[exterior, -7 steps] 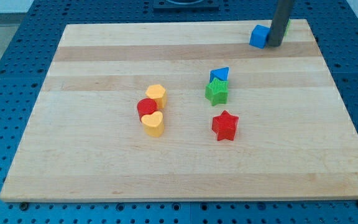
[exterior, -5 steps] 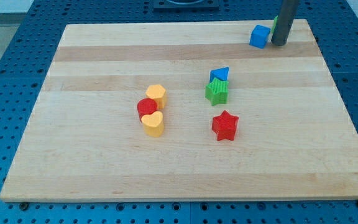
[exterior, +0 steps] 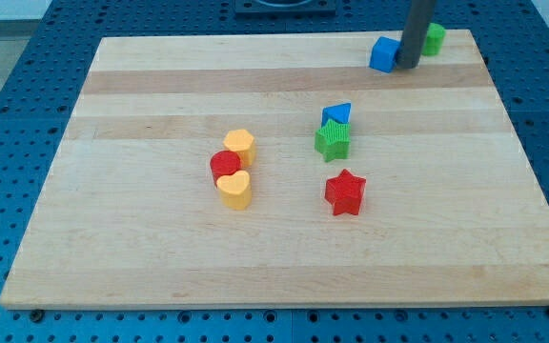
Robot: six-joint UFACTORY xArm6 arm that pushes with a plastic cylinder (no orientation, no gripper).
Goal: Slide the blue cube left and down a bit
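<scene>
The blue cube (exterior: 382, 54) sits near the top right of the wooden board (exterior: 160, 257). My tip (exterior: 408, 66) is at the cube's right side, touching it or nearly so. The dark rod rises from there out of the view's top. A green block (exterior: 433, 38) lies just right of the rod, close to the board's top edge.
A blue triangular block (exterior: 336, 113) sits just behind a green star-like block (exterior: 333, 141) near the middle. A red star (exterior: 345, 192) lies below them. To the left, a yellow block (exterior: 240, 145), a red round block (exterior: 224, 165) and a yellow heart (exterior: 234, 189) cluster together.
My tip has moved left and pushed the blue cube a little to the left. The green block behind the rod now shows at its right.
</scene>
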